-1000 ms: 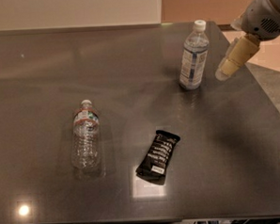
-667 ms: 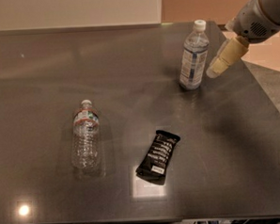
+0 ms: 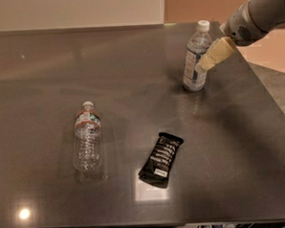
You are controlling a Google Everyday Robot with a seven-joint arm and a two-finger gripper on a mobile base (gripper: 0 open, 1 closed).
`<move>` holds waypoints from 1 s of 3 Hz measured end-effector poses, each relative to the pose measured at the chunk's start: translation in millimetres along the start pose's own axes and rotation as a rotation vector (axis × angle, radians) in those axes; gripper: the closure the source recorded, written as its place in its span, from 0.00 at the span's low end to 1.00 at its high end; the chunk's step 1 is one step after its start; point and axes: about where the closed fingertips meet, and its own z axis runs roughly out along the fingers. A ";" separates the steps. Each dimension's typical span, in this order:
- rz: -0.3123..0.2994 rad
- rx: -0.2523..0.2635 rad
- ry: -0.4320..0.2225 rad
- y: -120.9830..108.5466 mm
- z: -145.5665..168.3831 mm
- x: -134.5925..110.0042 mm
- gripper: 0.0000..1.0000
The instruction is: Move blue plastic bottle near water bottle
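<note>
- The dark grey table (image 3: 44, 68) fills the scene from its near edge to its far edge.
- The water bottle (image 3: 87, 138) is on the near left part, with its pale cap at the far end. I cannot tell whether it stands or lies.
- A black snack bar wrapper (image 3: 160, 159) lies flat near the middle, to the right of the water bottle and apart from it.
- The blue plastic bottle (image 3: 195, 60) stands upright at the far right, well apart from the water bottle.
- The gripper (image 3: 206, 63) reaches in from the right, its beige tip at the blue plastic bottle's right side. I cannot tell whether it is spread or pressed together.
</note>
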 end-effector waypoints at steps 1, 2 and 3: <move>0.026 -0.010 -0.035 -0.6 13.7 -9.3 0.00; 0.041 -0.014 -0.051 -1.5 19.0 -14.0 0.18; 0.055 -0.018 -0.064 -3.6 20.4 -15.9 0.41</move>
